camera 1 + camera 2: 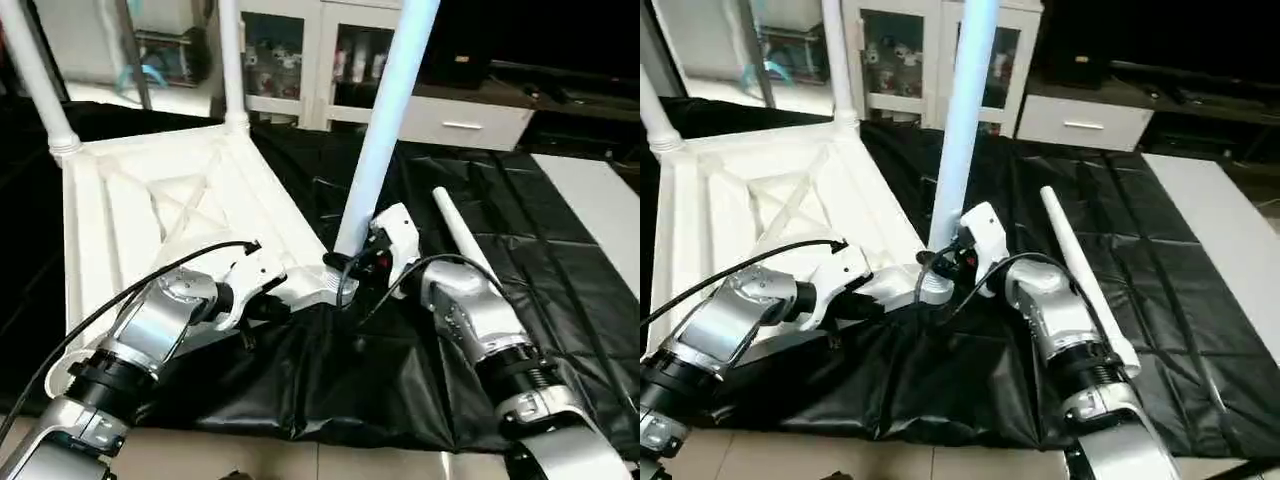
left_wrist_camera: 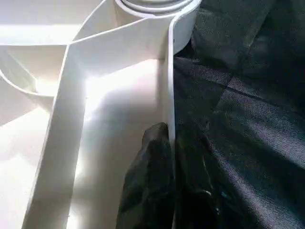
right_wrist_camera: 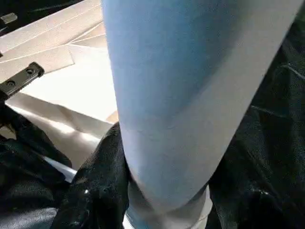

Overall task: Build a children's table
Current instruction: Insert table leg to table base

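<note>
Tabletop (image 1: pixel 170 200) lies ribs-up with three upright legs; left jaws pinch its rim, right jaws grip the near leg (image 1: pixel 385 130).

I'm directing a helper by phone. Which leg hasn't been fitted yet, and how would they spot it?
On the black-draped table lies the upturned white tabletop, with three legs standing in its corner sockets. Just right of the right gripper, which grips the nearest standing leg, a fourth leg lies flat on the black cloth, the one leg not upright.
</note>
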### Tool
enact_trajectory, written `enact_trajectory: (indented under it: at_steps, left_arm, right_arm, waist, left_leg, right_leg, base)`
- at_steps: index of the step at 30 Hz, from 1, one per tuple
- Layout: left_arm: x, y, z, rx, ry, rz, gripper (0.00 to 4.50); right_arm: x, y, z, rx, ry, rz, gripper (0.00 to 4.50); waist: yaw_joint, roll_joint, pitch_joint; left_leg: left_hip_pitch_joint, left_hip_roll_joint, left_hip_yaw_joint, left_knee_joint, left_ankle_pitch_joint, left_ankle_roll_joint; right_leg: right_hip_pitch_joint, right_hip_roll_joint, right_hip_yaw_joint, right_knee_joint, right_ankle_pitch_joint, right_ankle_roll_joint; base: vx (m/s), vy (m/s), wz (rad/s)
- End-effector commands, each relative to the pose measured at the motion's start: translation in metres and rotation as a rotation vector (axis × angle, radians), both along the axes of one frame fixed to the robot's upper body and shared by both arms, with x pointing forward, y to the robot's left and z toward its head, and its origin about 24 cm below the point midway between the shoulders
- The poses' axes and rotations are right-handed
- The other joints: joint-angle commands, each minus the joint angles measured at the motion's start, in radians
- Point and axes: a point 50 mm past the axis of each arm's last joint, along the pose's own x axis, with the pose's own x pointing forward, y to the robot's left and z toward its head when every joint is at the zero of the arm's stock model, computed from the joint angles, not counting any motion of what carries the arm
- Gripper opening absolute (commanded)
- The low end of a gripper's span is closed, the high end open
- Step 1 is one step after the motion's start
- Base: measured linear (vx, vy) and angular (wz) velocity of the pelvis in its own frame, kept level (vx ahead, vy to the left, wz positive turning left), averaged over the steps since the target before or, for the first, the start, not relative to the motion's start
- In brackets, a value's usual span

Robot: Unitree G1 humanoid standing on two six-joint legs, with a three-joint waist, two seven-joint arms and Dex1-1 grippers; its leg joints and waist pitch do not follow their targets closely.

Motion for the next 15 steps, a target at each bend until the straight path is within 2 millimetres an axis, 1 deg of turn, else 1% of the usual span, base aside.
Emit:
enact_trajectory:
  at_steps: [1,2,3,4,5,6,7,8,9,10,11,12,13,14,15]
  left_arm:
    - [-0.011,-0.003,-0.012,-0.027,0.071,-0.027,0.0]
    - [-0.011,-0.003,-0.012,-0.027,0.071,-0.027,0.0]
    - [-0.011,-0.003,-0.012,-0.026,0.072,-0.026,0.0]
    - [-0.011,-0.002,-0.013,-0.025,0.072,-0.025,0.0]
    - [-0.011,-0.002,-0.012,-0.026,0.069,-0.017,0.0]
    - [-0.011,-0.002,-0.012,-0.027,0.067,-0.015,0.0]
    - [-0.009,-0.004,-0.011,-0.043,0.056,0.006,0.0]
    - [-0.008,-0.005,-0.01,-0.054,0.048,0.021,0.0]
    - [-0.007,-0.006,-0.01,-0.055,0.046,0.024,0.0]
    - [-0.004,-0.008,-0.009,-0.06,0.026,0.049,0.0]
    - [-0.003,-0.009,-0.008,-0.061,0.019,0.059,0.0]
    - [0.006,-0.019,-0.004,-0.066,-0.022,0.111,0.0]
    - [0.007,-0.021,-0.003,-0.07,-0.028,0.123,0.0]
    - [0.01,-0.023,-0.002,-0.076,-0.036,0.14,0.0]
    - [0.013,-0.028,0.001,-0.087,-0.043,0.158,0.0]
  right_arm:
    - [-0.014,-0.029,-0.047,-0.12,0.2,-0.132,1.88]
    - [-0.014,-0.029,-0.048,-0.122,0.199,-0.134,1.88]
    - [-0.013,-0.029,-0.048,-0.128,0.197,-0.143,1.88]
    - [-0.013,-0.029,-0.048,-0.129,0.196,-0.148,1.88]
    - [-0.011,-0.028,-0.049,-0.134,0.183,-0.18,1.88]
    - [-0.01,-0.027,-0.049,-0.135,0.178,-0.194,1.88]
    - [-0.008,-0.026,-0.048,-0.138,0.161,-0.238,1.88]
    - [-0.007,-0.026,-0.048,-0.139,0.149,-0.267,1.88]
    - [-0.006,-0.025,-0.048,-0.139,0.147,-0.276,1.88]
    - [-0.004,-0.024,-0.047,-0.133,0.137,-0.338,1.88]
    - [-0.003,-0.023,-0.047,-0.132,0.134,-0.359,1.88]
    - [0.001,-0.017,-0.046,-0.129,0.122,-0.46,1.88]
    - [0.002,-0.016,-0.046,-0.129,0.122,-0.471,1.88]
    - [0.002,-0.014,-0.046,-0.129,0.123,-0.485,1.88]
    - [0.003,-0.011,-0.047,-0.129,0.129,-0.503,1.88]
  waist:
    - [-0.018,0.024,-0.025]
    - [-0.019,0.028,-0.02]
    - [-0.024,0.025,-0.017]
    - [-0.022,0.032,-0.016]
    - [-0.023,0.042,-0.013]
    - [-0.017,0.045,-0.015]
    - [0.023,0.049,-0.02]
    - [0.029,0.033,-0.021]
    - [0.017,-0.041,-0.035]
    - [0.033,-0.028,-0.022]
    - [0.026,-0.029,-0.024]
    - [0.031,-0.008,-0.042]
    - [0.019,-0.007,-0.05]
    - [0.021,0.004,-0.056]
    - [0.009,0.004,-0.049]
  left_leg:
    - [0.043,0.083,-0.071,-0.109,-0.737,-0.091]
    - [0.049,0.084,-0.07,-0.112,-0.767,-0.093]
    - [0.057,0.083,-0.07,-0.115,-0.807,-0.094]
    - [0.057,0.087,-0.068,-0.127,-0.839,-0.099]
    - [0.038,0.095,-0.057,-0.16,-0.891,-0.112]
    - [0.017,0.104,-0.049,-0.188,-0.915,-0.118]
    - [-0.04,0.11,-0.007,-0.253,-0.95,-0.131]
    - [-0.026,0.097,0.015,-0.257,-0.906,-0.123]
    - [0.069,0.05,-0.001,-0.103,-0.64,-0.094]
    - [0.083,0.046,-0.043,0.044,-0.278,-0.013]
    - [0.012,0.039,-0.071,0.028,-0.149,0.007]
    - [-0.011,0.067,-0.07,-0.083,-0.109,-0.056]
    - [0.013,0.075,-0.066,-0.085,-0.148,-0.064]
    - [0.032,0.076,-0.06,-0.083,-0.178,-0.074]
    - [0.027,0.072,-0.047,-0.089,-0.254,-0.067]
  right_leg:
    - [-0.008,-0.103,0.032,-0.097,-0.621,-0.056]
    - [-0.011,-0.099,0.024,-0.1,-0.627,-0.053]
    - [-0.009,-0.095,0.005,-0.105,-0.642,-0.041]
    - [0.0,-0.092,-0.005,-0.098,-0.635,-0.04]
    - [0.02,-0.073,-0.018,-0.066,-0.569,-0.053]
    - [0.04,-0.061,-0.014,-0.02,-0.496,-0.068]
    - [0.081,-0.035,-0.005,0.116,-0.293,-0.09]
    - [0.057,-0.03,0.013,0.121,-0.272,-0.082]
    - [-0.046,-0.107,0.08,-0.034,-0.626,-0.052]
    - [-0.065,-0.23,0.135,-0.142,-0.945,-0.038]
    - [0.005,-0.225,0.143,-0.107,-0.905,-0.051]
    - [0.027,-0.107,0.062,-0.036,-0.495,-0.068]
    - [0.011,-0.087,0.059,-0.013,-0.354,-0.091]
    - [0.004,-0.082,0.06,-0.005,-0.245,-0.128]
    - [0.006,-0.079,0.063,-0.006,-0.174,-0.185]
  base:
    - [0.0,0.0,0.0]
    - [0.0,0.0,0.0]
    - [0.0,0.0,0.0]
    - [0.0,0.0,0.0]
    - [0.0,0.0,0.0]
    - [0.0,0.0,0.0]
    - [0.0,0.0,0.0]
    - [-0.004,-0.11,0.19]
    - [-0.004,-0.11,0.19]
    - [0.098,-0.109,-0.02]
    - [0.158,-0.016,-0.43]
    - [0.158,-0.016,-0.43]
    - [0.064,0.001,-0.22]
    - [-0.032,-0.034,0.21]
    - [-0.032,-0.034,0.21]
